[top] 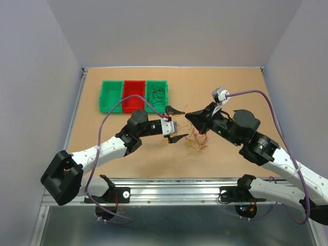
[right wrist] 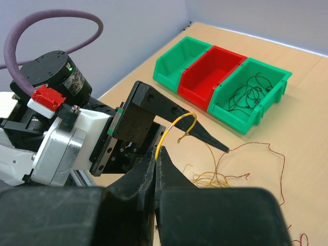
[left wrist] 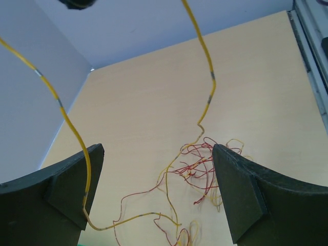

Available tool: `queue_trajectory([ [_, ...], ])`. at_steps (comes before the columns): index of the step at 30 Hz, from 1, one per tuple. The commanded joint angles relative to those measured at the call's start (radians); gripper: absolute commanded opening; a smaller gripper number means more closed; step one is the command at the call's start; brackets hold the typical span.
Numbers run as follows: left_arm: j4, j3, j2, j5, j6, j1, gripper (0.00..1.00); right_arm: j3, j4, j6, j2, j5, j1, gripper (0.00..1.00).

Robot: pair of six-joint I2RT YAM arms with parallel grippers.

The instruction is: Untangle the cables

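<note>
Pale lilac-grey walls (top: 179, 31) close in a tan board table (top: 230, 87) on three sides, and a metal rail (top: 179, 187) runs along its near edge where the arms are bolted. Three bins sit side by side at the far left of the table: a green bin (top: 111, 97), a red bin (top: 133, 97) and a second green bin (top: 156, 82). The first two show bare floors. The third holds a small tangle of black wires (right wrist: 251, 95).

The cables (top: 197, 141) lie on the table near its middle, just below and between the two gripper tips. They are hair-thin, curly strands, mostly red with some yellow, knotted into a loose clump with loops straying outward over the board. In the left wrist view the clump (left wrist: 197, 169) sits ahead of the fingers, nearer the right one.

The left gripper (top: 174, 124) hangs over the far-left side of the clump with its jaws spread wide and nothing between them but air and wire. A yellow strand (left wrist: 66, 118) with a few grey bands comes down from the upper left, crosses in front of one finger (left wrist: 77, 189) and trails along the board toward the clump.

The right gripper (right wrist: 156, 156) has its jaws pressed together on a yellow strand, which loops up from the tips. A second yellow length climbs from the clump out of the left wrist view's top.
</note>
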Motion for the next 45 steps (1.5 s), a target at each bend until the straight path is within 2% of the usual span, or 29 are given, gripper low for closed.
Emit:
queue_trajectory([
  [1, 0.0, 0.053, -0.014, 0.113, 0.021, -0.001, 0.99, 0.072, 0.027, -0.019, -0.009, -0.018, -0.003, 0.01],
  [10, 0.0, 0.08, 0.037, 0.146, -0.022, -0.007, 0.99, -0.002, 0.168, 0.011, -0.014, 0.001, -0.001, 0.01],
  [15, 0.072, 0.074, 0.063, 0.036, -0.098, -0.013, 0.99, -0.121, 0.305, 0.068, -0.063, 0.108, -0.001, 0.01],
  [19, 0.223, 0.041, 0.078, -0.047, -0.225, -0.018, 0.99, -0.158, 0.373, 0.114, -0.077, 0.201, -0.001, 0.01],
  [27, 0.289, 0.024, 0.08, -0.137, -0.264, -0.035, 0.96, -0.235, 0.487, 0.208, -0.076, 0.314, -0.001, 0.0],
  [33, 0.312, 0.013, 0.083, -0.188, -0.256, -0.04, 0.94, -0.244, 0.492, 0.238, -0.067, 0.363, -0.001, 0.01],
  [41, 0.31, 0.016, 0.09, -0.239, -0.221, -0.07, 0.78, -0.243, 0.5, 0.248, -0.041, 0.378, 0.0, 0.01],
  [42, 0.306, 0.018, 0.092, -0.233, -0.22, -0.072, 0.71, -0.241, 0.501, 0.251, -0.037, 0.38, 0.0, 0.01],
  [44, 0.3, 0.024, 0.092, -0.233, -0.21, -0.076, 0.65, -0.24, 0.502, 0.252, -0.032, 0.384, 0.0, 0.01],
  [45, 0.294, 0.025, 0.094, -0.237, -0.206, -0.078, 0.58, -0.24, 0.5, 0.254, -0.029, 0.384, 0.0, 0.0],
])
